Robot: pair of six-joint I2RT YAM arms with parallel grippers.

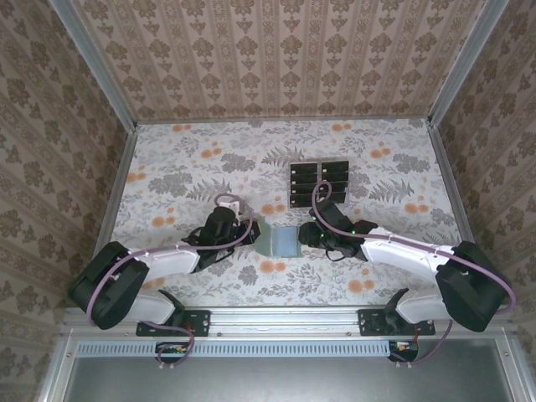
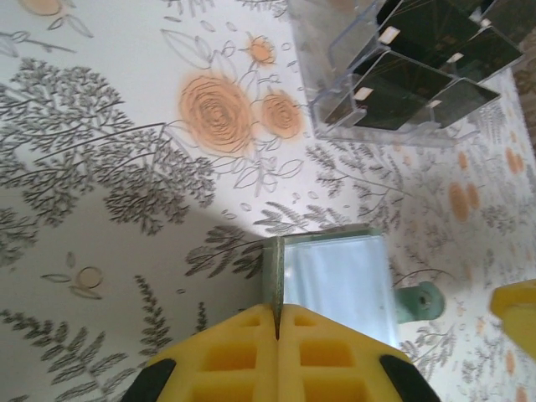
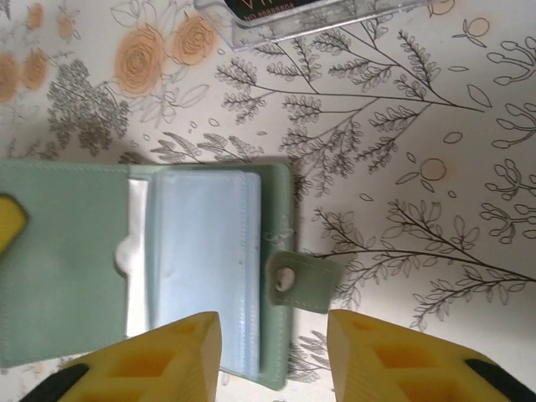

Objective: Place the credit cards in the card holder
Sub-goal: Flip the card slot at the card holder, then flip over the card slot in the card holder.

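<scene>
Our arms reach low inward; left fingers (image 2: 230, 356) clench the open card holder's (image 3: 67, 251) cover, right fingers (image 3: 163, 356) hover released.

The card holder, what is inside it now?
The open card holder shows clear plastic sleeves that look empty. Its right edge is partly covered by the right end effector.
</scene>
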